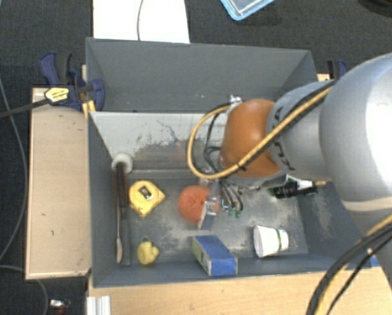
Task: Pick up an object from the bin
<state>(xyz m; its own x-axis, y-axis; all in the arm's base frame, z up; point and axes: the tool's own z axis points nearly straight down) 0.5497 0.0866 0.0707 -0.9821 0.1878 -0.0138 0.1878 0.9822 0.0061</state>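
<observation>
My gripper [210,212] hangs low in the middle of the bin, under the arm's orange cover. Its tip is right against the right side of an orange-red ball [191,201] lying on the bin floor. A blue rectangular box [214,255] lies just below the gripper, near the front wall. A yellow tape measure [145,197] sits left of the ball. Nothing shows as held.
A white cup-like cap [269,240] lies at the front right and a black marker [291,189] beside the arm. A small yellow lump [147,252] is at the front left. A long brush-like tool [122,205] lies along the left wall.
</observation>
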